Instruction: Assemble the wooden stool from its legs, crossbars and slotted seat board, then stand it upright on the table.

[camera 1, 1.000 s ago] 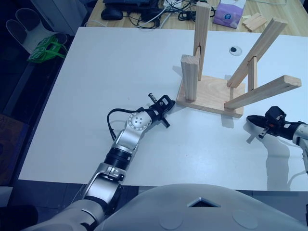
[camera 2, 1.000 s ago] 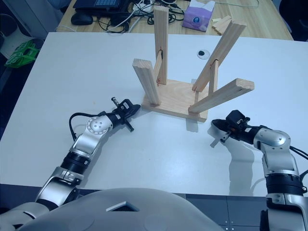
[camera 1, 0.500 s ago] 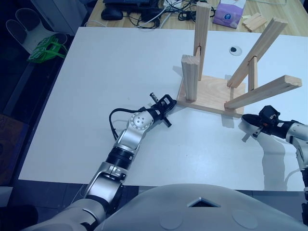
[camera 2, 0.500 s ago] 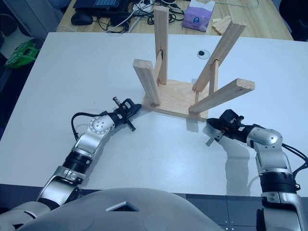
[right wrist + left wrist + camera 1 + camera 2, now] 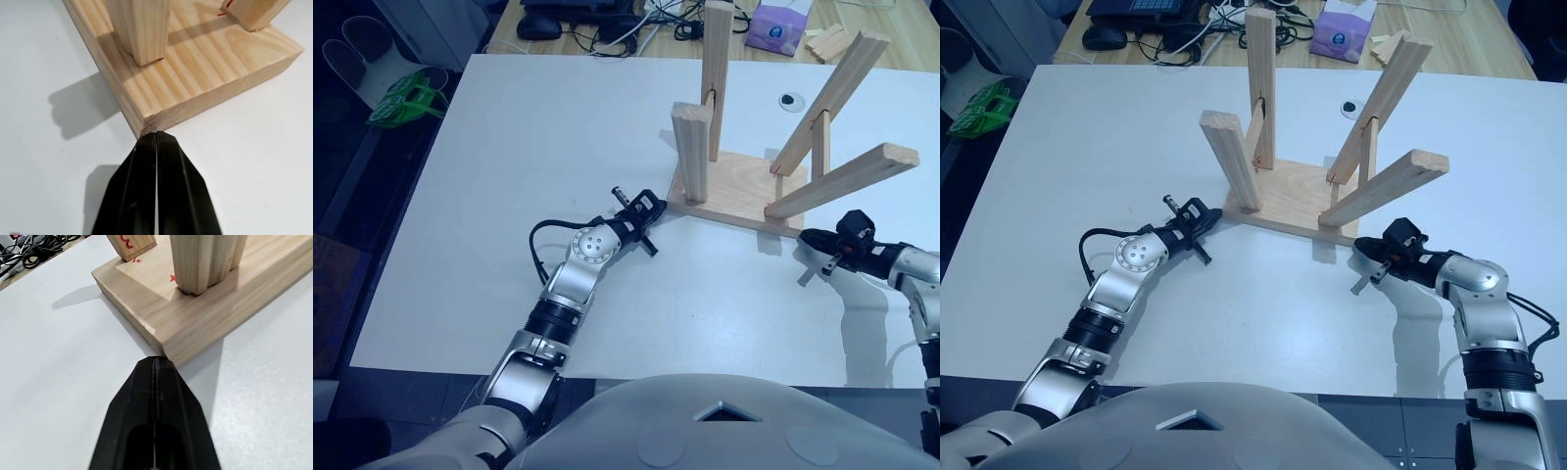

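Observation:
The wooden stool lies upside down on the white table (image 5: 509, 147), its seat board (image 5: 736, 184) flat and several legs (image 5: 690, 152) pointing up, two of them slanted to the right. My left gripper (image 5: 655, 203) is shut, and its tip (image 5: 156, 360) touches the board's near left corner (image 5: 164, 350). My right gripper (image 5: 805, 236) is shut too, its tip (image 5: 156, 135) against the board's near right corner (image 5: 142, 125). Neither one holds anything.
A small black round object (image 5: 790, 100) lies on the table behind the stool. On the desk beyond are cables (image 5: 636, 24), a purple tissue box (image 5: 773, 20) and loose wooden pieces (image 5: 830, 41). Open table lies to the left and in front.
My right gripper has moved left to the board's near right corner. The left gripper has stayed at the near left corner. The stool has shifted slightly to the left.

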{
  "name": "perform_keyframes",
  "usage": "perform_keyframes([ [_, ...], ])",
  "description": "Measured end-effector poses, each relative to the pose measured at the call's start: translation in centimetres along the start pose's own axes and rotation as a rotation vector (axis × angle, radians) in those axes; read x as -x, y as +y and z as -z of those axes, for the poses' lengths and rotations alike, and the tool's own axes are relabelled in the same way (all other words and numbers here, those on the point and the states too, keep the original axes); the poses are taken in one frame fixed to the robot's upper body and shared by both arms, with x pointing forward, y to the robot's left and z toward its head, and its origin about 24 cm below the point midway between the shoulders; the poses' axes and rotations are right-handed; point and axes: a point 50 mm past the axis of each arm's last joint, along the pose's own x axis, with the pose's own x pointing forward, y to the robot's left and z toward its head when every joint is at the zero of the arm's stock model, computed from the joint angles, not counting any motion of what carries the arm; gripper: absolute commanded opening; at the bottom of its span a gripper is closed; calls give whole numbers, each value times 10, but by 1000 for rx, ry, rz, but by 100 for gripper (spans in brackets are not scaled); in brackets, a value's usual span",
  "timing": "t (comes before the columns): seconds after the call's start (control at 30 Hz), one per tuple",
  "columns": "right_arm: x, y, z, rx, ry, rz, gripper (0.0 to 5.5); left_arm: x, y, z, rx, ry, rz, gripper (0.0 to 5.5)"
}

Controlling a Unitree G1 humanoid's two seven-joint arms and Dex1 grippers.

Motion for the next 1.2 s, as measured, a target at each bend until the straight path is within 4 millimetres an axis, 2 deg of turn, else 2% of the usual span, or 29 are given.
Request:
perform_keyframes([
  [0.1, 3, 8, -2, -9, 1, -59, 0, 6, 4, 0, 10, 0, 5, 2],
  [0.27, 9, 8, -3, -15, 16, -45, 0, 13, 2, -11, 32, -42, 41, 2],
  [0.43, 9, 13, -11, -7, -3, -63, 0, 20, 10, -14, 28, -42, 31, 2],
  [1.2, 13, 15, -28, -40, -69, -79, 0, 32, 22, -28, 97, -88, 14, 2],
])
